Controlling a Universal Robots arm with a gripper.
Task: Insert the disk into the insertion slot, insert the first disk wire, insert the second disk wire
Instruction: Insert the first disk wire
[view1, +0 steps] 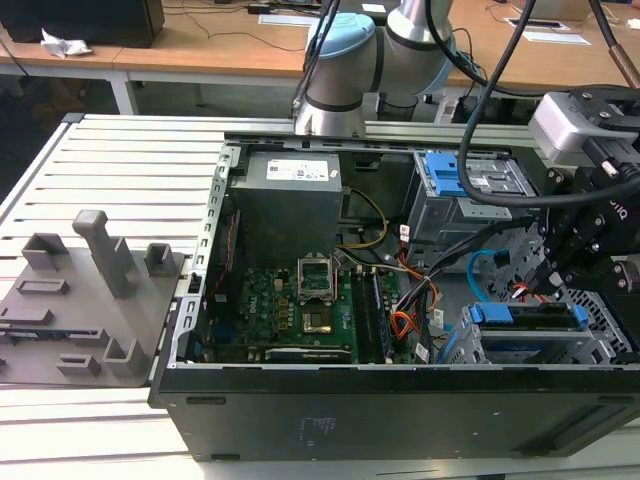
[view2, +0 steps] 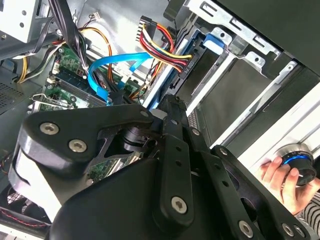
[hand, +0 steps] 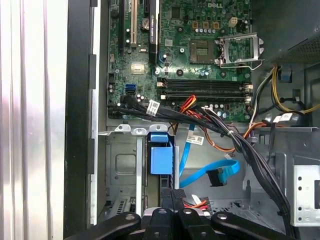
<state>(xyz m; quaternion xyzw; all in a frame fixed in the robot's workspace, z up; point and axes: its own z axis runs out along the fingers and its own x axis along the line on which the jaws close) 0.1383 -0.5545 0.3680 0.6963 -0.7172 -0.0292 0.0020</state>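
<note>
Disk sits in slot. Jaws clenched just beside slot, red wire at tips, grip unclear. Blue cable loose near slot. Likely first-wire step; plug needs squaring to disk.

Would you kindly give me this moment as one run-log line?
disk in insertion slot | gripper close to disk, by first disk wire | second disk wire plug end lying free
</note>
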